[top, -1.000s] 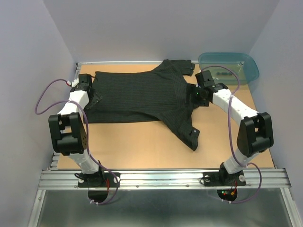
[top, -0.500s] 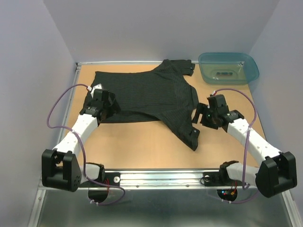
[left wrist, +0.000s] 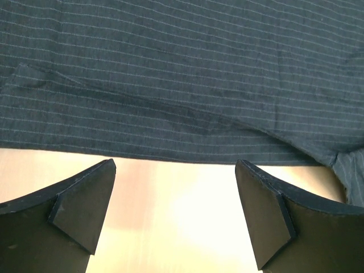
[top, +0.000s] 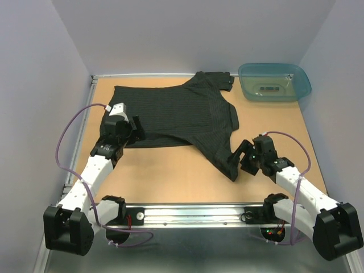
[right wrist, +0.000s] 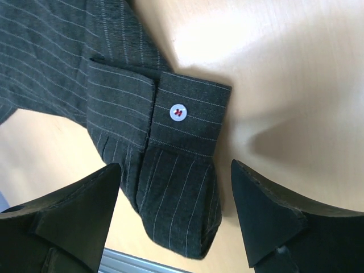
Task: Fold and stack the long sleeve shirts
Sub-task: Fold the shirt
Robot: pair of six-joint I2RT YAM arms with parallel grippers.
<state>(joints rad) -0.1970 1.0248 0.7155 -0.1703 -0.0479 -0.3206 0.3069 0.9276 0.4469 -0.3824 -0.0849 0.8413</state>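
Meanwhile, the black shirt (top: pixel 170 111) is lying spread on the table (top: pixel 170 182), the left gripper (left wrist: pixel 175 164) gaping wide at its near edge and the right gripper (right wrist: pixel 174 165) hovering wide-open over its sleeve cuff (right wrist: pixel 190 114).

Count: 1 black pinstripe shirt (top: pixel 170 114), spread mid-bench. 1 teal tub (top: pixel 245 85), far right. 1 bench (top: pixel 170 170). 2 arms: left arm (top: pixel 94 170) & right arm (top: pixel 301 187). 2 end effectors, 1 ea: left end effector (left wrist: pixel 175 170), right end effector (right wrist: pixel 175 168). On the 1 cuff (right wrist: pixel 187 119) in right wrist view: 1 pale button (right wrist: pixel 178 111).
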